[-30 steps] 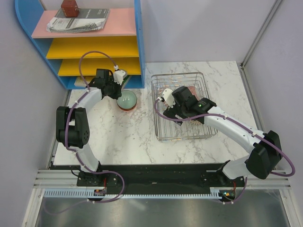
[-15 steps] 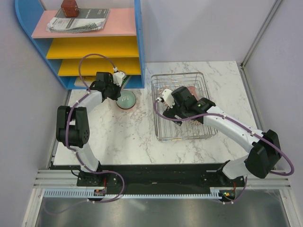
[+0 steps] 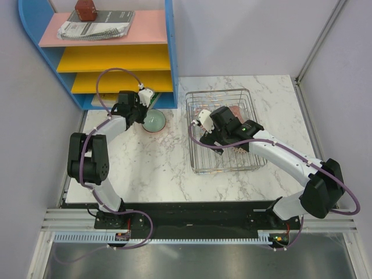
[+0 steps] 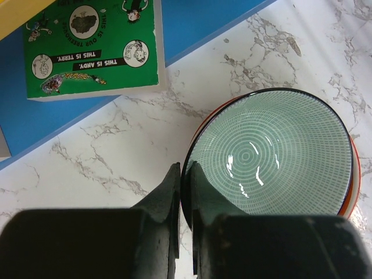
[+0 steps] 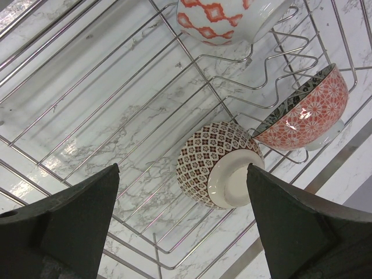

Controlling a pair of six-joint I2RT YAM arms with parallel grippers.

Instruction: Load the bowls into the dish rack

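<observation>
Presently on the marble table (image 3: pixel 151 168): one green bowl (image 4: pixel 273 157), with a ringed pale interior and a red-rimmed bowl beneath it, lying at 9 o'clock of the dish rack (image 3: pixel 216 93) and just short of the blue shelf unit (image 3: pixel 170 58). The left gripper (image 4: pixel 185 168) is clamped on its rim, with the fingers (image 4: pixel 168 203) nearly together, one inside the wall and one outside. Over the last second, bowl and gripper have hardly moved. The pick-up seems begun, with the carry to the rack still to come. The right gripper (image 5: pixel 183 168) has not moved. Its jaws stand spread wide and hold nothing above the rack floor. Already racked, in the right wrist view:
- a brown mesh-patterned bowl (image 5: pixel 218 165), tipped over with its foot showing, at centre;
- a red floral bowl (image 5: pixel 308 107) leaning at 2 o'clock of it;
- a red-and-white diamond bowl (image 5: pixel 226 20) at 12 o'clock.

The green bowl and the one beneath it are the only ones seen outside the rack. It cannot be told whether the green bowl has left the lower one. From above, the wrist covers the left fingertips and the right arm covers most of the rack's contents. The diamond bowl is cut off by the frame edge. A green printed book (image 4: pixel 93 46) lies at 10 o'clock of the held bowl, with its upper part cropped.
</observation>
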